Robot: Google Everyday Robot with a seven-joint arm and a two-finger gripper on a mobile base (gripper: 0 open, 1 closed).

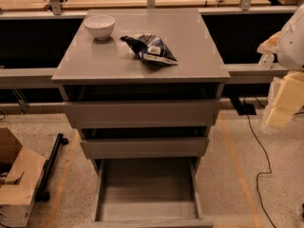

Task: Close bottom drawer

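Note:
The grey cabinet (142,61) stands in the middle of the camera view with three grey drawers. The bottom drawer (147,194) is pulled far out toward me, and its shallow box is open and empty. Its front panel lies along the bottom edge of the view. The middle drawer front (144,147) and the top drawer front (142,113) each stick out a little. My gripper (281,109) is a pale, cream-coloured shape at the right edge, level with the top drawer. It is well to the right of the cabinet and touches nothing.
A white bowl (99,26) and a dark snack bag (151,49) lie on the cabinet top. A cardboard box (16,179) and a black bar (50,167) are on the floor at the left. A black cable (259,146) runs over the floor at the right.

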